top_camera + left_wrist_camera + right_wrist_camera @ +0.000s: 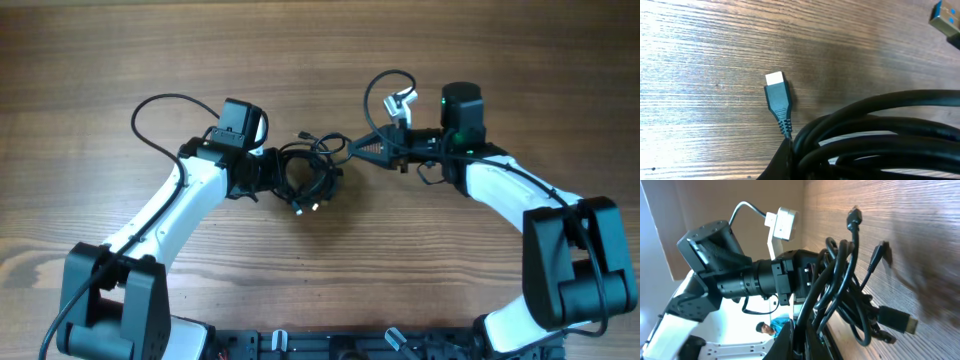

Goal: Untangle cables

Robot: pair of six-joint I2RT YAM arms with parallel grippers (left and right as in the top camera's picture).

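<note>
Overhead: cables hang in one tangled bundle over the middle of the counter, between two claws.
Left claw is closed on the bundle's left edge, right claw closed on its upper right; two plug ends show in the left wrist view, strand count unclear.

Arm links clad in white, joints made black. Black cable looped at each wrist; green light on right arm.

The cables are held up midway over the table.
</note>
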